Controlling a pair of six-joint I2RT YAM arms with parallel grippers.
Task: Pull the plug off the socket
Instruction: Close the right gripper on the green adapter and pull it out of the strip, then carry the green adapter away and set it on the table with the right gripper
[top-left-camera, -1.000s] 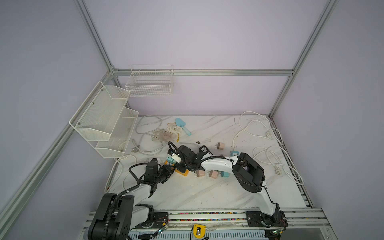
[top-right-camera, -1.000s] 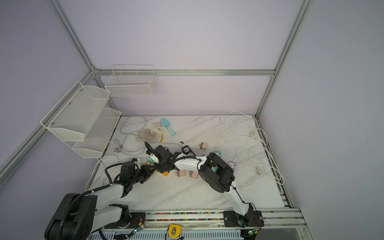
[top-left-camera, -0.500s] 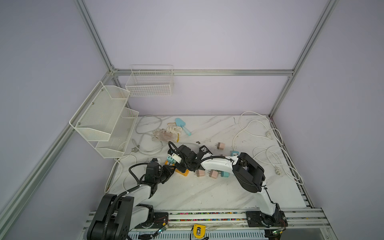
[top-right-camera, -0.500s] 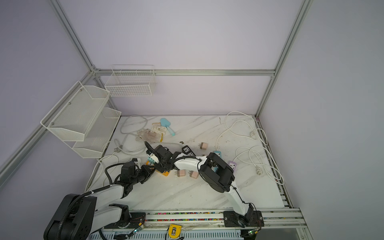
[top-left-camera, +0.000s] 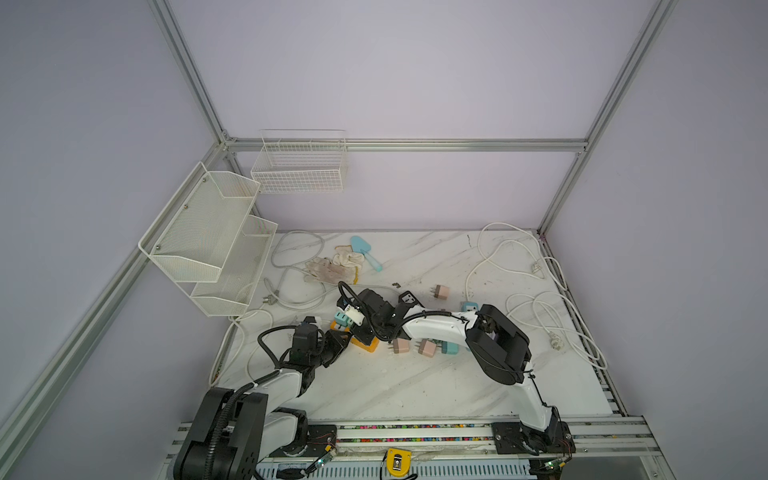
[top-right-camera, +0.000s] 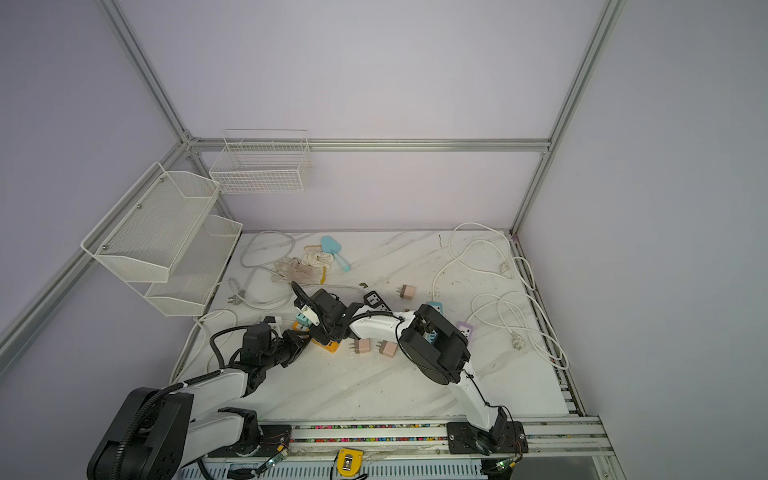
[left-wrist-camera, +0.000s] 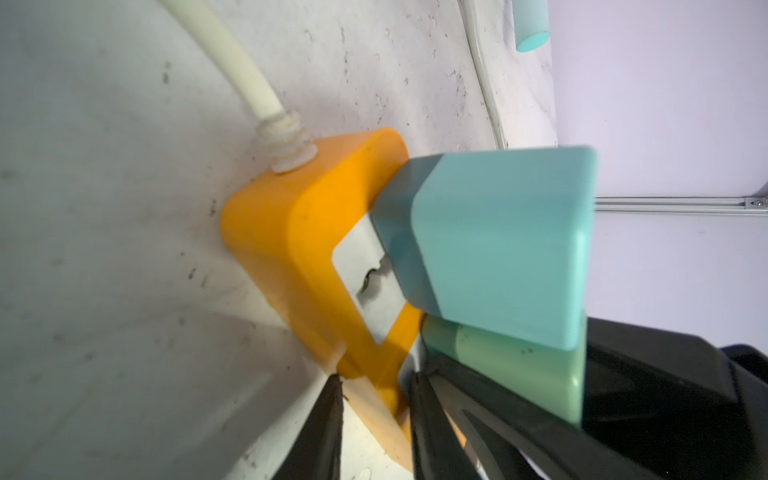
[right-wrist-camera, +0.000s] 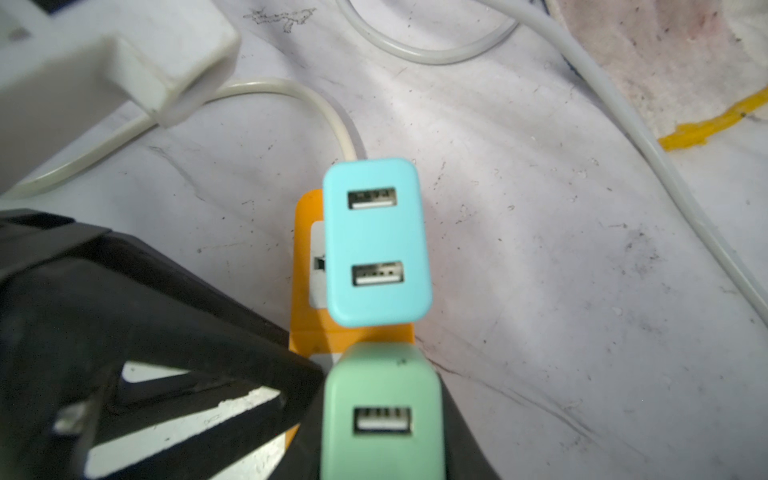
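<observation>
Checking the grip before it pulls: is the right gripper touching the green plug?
Touching. The right wrist view shows the right gripper shut on the green plug, its black fingers pressed against both sides of the plug's body.

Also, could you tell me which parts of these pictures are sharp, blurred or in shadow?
Left wrist view: the orange socket strip is fairly sharp, the left gripper's fingers at the edge blur, a shadow lies beside the strip. Right wrist view: the blue plug is sharpest, the green plug and white block soft. Both top views: even, glare-free light.
</observation>
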